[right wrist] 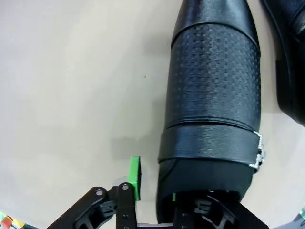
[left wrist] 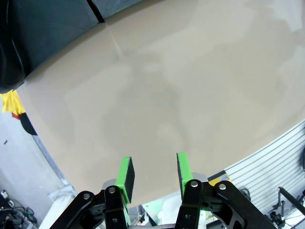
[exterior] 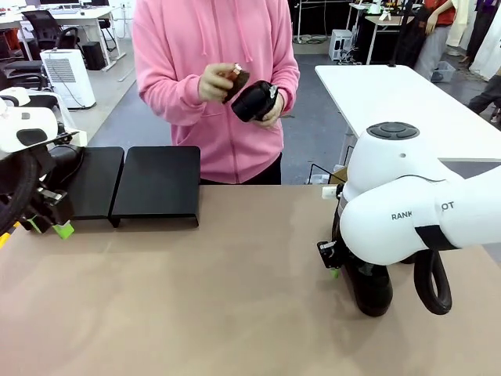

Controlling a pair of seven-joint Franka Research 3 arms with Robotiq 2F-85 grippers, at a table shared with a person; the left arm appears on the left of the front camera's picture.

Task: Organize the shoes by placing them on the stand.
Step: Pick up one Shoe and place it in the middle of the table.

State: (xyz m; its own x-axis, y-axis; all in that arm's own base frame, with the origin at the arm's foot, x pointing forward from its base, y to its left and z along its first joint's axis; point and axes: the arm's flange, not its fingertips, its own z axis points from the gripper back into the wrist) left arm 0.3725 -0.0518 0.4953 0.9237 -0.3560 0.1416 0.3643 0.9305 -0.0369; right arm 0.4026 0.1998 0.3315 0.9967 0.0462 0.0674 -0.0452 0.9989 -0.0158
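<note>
Right gripper (right wrist: pixel 155 182) pointed down, shoe (right wrist: pixel 214 95) rim straddled, outer pad (right wrist: pixel 135 174) just clear; left gripper (left wrist: pixel 153 168) held spread over table (left wrist: pixel 190 95).

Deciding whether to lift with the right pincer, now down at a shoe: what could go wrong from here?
1. The right pincer seems to straddle just one side wall of the shoe at its heel end; the long toe could sag or slip out when lifted.
2. A second shoe lies close beside it and could get nudged.
3. The left pincer hovers by the stand, so the carry there could crowd it.
</note>
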